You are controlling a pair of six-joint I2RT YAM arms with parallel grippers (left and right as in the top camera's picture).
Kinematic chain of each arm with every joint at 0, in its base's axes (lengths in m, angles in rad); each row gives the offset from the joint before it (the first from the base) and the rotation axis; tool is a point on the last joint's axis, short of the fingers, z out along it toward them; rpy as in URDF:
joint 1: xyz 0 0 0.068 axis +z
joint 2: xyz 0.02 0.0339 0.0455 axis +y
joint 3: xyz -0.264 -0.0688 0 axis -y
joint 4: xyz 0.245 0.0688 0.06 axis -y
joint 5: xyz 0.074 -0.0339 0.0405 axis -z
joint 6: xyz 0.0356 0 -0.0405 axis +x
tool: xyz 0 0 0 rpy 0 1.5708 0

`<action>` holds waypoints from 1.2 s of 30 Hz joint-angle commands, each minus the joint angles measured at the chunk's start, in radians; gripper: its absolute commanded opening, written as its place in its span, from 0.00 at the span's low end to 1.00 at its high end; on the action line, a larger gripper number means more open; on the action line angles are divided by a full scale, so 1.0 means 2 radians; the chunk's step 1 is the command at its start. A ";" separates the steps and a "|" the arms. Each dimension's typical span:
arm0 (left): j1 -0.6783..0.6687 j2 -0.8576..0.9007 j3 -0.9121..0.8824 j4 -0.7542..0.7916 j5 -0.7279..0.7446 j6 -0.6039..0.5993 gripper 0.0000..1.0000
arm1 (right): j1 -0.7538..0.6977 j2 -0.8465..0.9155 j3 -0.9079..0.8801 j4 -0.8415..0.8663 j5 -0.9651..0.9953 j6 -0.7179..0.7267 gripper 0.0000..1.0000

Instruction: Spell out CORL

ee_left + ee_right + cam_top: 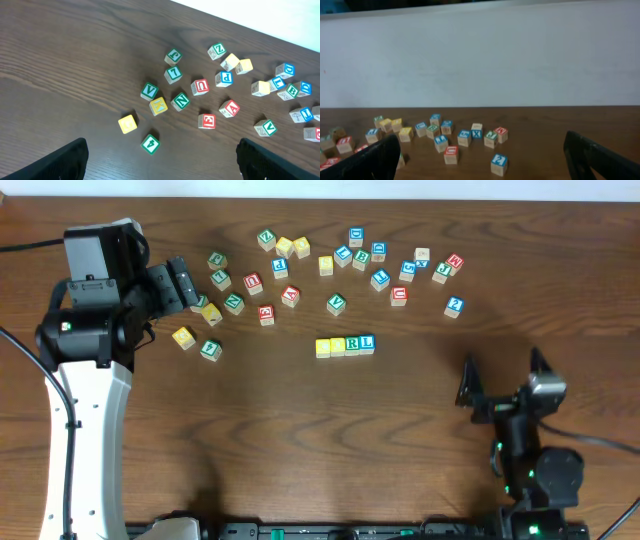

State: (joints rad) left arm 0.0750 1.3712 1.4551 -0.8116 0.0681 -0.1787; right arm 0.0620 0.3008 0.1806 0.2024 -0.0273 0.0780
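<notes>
Left tool [188, 288] wide, empty, over the loose cubes [234, 303] at the left of the table [250, 440]. Right tool [503, 377] also wide, empty, well apart from every cube. CORL row [345, 346] sits mid-table, four cubes touching: two yellow, then R cube [353, 344] and L cube [368, 343]. Yellow letters unreadable (too small). Spelling looks finished. Best practice now: pull back high and wide of the row, no nudging.

The row of four cubes [345, 346], touching side by side, lies in front of the scattered cubes [336, 304], the left gripper [190, 285] at the scatter's left end, the right gripper [503, 375] well right of the row.
</notes>
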 commanded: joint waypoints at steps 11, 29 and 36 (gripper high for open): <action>0.002 -0.003 0.011 -0.002 -0.005 0.005 0.94 | -0.005 -0.148 -0.088 -0.032 -0.001 0.002 0.99; 0.002 -0.003 0.011 -0.002 -0.005 0.005 0.93 | -0.004 -0.147 -0.088 -0.136 -0.021 0.009 0.99; 0.002 -0.003 0.011 -0.002 -0.005 0.005 0.93 | -0.004 -0.147 -0.088 -0.136 -0.021 0.009 0.99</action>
State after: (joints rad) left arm 0.0750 1.3712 1.4551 -0.8116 0.0685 -0.1787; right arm 0.0620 0.0128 0.0067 -0.0669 -0.0563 0.0868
